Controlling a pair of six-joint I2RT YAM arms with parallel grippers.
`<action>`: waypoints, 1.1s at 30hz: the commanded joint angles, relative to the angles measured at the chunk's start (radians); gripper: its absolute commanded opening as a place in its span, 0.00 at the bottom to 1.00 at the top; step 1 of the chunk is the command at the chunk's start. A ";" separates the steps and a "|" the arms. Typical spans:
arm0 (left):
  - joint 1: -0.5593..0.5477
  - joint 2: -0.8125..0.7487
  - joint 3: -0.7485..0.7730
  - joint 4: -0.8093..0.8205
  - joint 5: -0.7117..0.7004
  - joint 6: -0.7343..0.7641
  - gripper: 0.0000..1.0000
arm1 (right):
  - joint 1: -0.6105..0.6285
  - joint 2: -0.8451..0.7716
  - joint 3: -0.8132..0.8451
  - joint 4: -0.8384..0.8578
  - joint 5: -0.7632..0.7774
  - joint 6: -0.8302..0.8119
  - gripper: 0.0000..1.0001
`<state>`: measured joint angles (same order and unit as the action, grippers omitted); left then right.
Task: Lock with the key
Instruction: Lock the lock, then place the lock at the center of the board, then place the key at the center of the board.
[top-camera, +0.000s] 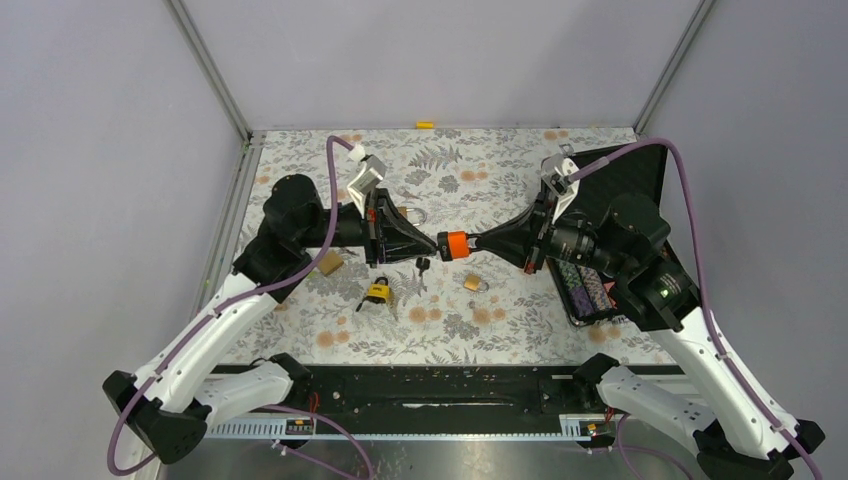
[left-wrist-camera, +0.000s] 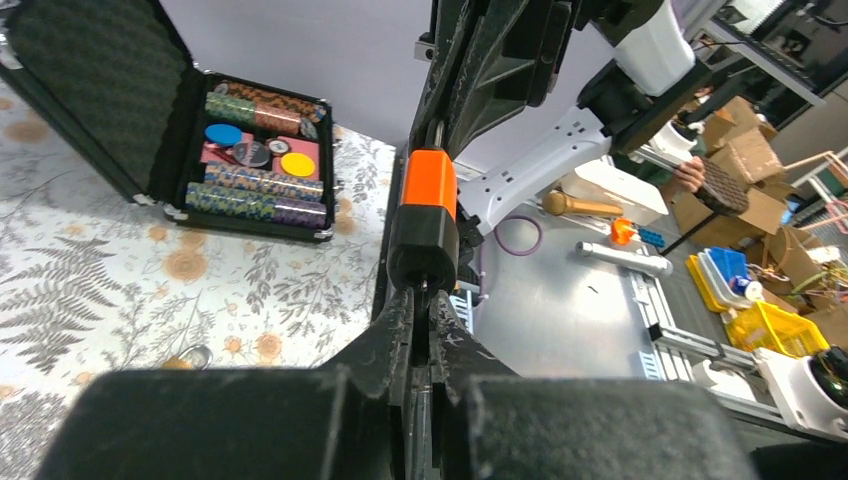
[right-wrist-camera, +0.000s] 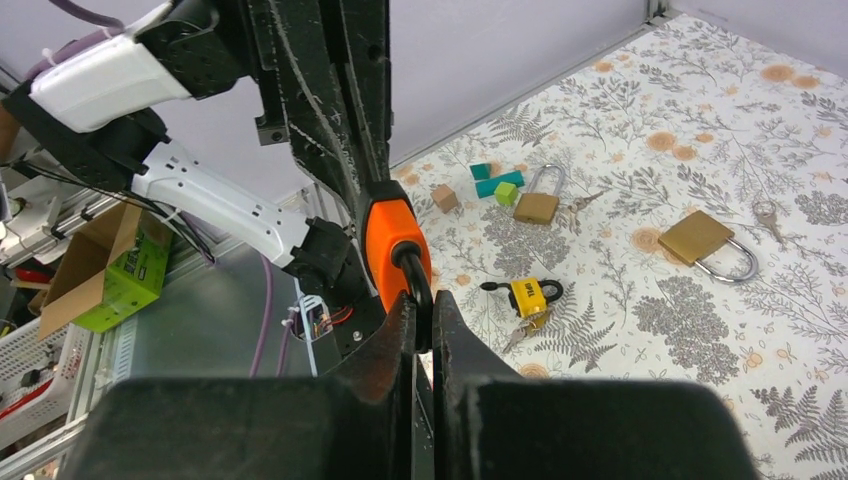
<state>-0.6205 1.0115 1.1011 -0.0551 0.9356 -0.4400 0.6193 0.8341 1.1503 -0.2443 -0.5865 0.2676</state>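
You had the orange padlock (top-camera: 456, 244) up off the floral table (top-camera: 480, 170), lying level between the two arms at mid-table. Your right gripper (right-wrist-camera: 422, 310) was clamped on its black shackle. Your left gripper (left-wrist-camera: 420, 300) was pressed together right against the lock's black end, and whatever sat between those fingers was hidden by them. A small black-headed key lay on the cloth, just under the tips in the top view. Below the held lock, on the cloth, lay a yellow padlock (top-camera: 377, 292) with keys beside it and a small brass padlock (top-camera: 474, 284) — both apart from the grippers. Another brass padlock (top-camera: 328, 262) was half covered by your left arm, and a few coloured blocks (right-wrist-camera: 495, 183) sat near it. Partly under your right arm stood an open black case (left-wrist-camera: 255, 160) of poker chips, lid thrown back, well apart from the orange lock.
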 joint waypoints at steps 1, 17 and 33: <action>0.034 -0.082 0.006 -0.083 -0.146 0.061 0.00 | -0.018 -0.027 0.043 0.048 0.079 -0.026 0.00; 0.053 -0.121 -0.009 -0.304 -0.610 0.092 0.00 | -0.069 0.029 -0.016 0.013 0.509 0.030 0.00; -0.007 0.415 -0.054 0.207 -0.738 -0.007 0.00 | -0.230 0.623 -0.117 0.260 0.409 0.295 0.00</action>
<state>-0.5938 1.2953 0.9390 -0.0311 0.2794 -0.4240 0.4294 1.3804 1.0286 -0.1471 -0.1158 0.4713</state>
